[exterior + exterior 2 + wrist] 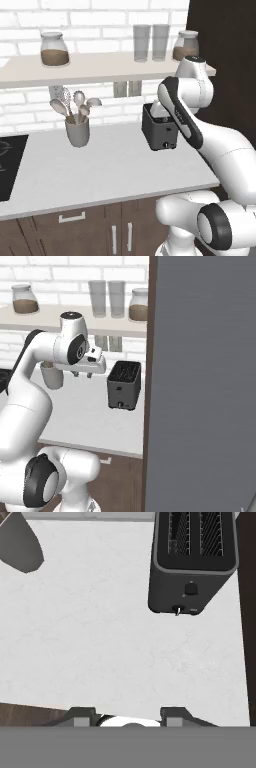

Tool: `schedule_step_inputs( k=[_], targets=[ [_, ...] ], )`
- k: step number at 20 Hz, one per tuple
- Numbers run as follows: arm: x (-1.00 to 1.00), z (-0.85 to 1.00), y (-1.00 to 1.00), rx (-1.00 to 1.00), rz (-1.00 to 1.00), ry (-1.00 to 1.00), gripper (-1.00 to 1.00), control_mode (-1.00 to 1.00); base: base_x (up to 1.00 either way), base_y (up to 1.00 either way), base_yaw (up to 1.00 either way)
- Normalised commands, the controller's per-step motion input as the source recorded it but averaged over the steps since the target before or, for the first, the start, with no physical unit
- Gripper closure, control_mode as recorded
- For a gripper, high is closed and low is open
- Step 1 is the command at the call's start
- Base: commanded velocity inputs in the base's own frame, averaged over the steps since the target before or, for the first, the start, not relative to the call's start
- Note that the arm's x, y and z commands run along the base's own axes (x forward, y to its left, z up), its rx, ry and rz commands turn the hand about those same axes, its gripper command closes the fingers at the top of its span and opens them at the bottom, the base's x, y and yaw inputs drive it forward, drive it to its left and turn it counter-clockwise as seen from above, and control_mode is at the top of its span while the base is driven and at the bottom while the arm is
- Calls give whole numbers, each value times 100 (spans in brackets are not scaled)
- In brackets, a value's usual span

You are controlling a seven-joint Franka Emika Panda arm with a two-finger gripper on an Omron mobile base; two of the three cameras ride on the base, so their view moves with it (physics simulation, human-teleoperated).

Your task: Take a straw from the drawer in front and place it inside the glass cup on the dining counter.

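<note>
Left base view: the white arm rises from the lower right and bends over the white desk (pixel 110 165). A black toaster (pixel 159 131) stands near the desk's right end, partly behind the arm, its slots facing up. A grey utensil pot (pixel 77 131) with spoons stands to its left, well apart. On the shelf (pixel 100 70) above are two brown-filled jars and two tall clear glasses (pixel 151 42). Brown cabinet fronts (pixel 75 232) with pale handles run under the desk, and every drawer front there sits flush.

Right base view: the gripper (pixel 83 375) hangs above the desk, between the utensil pot and the toaster, pointing down. A grey panel (pixel 205 381) covers the right side.

Hand view: the two finger tips (pixel 82 714) stand apart with nothing between them, over bare desk near its front edge. The toaster's long side runs away from the camera, its lever and knob facing it. No writing is readable anywhere.
</note>
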Motion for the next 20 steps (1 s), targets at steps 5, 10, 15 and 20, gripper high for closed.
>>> schedule_step_inputs(
  k=[5, 10, 15, 20],
  targets=[
    [0, 0, 0, 0, 0, 0, -100, 100, -2, 0, 0],
    [0, 0, 0, 0, 0, 0, -100, 100, -50, 9, -11],
    [0, 0, 0, 0, 0, 0, -100, 100, -73, 24, -19],
    [0, 0, 0, 0, 0, 0, -100, 100, -51, 38, -12]
  ],
)
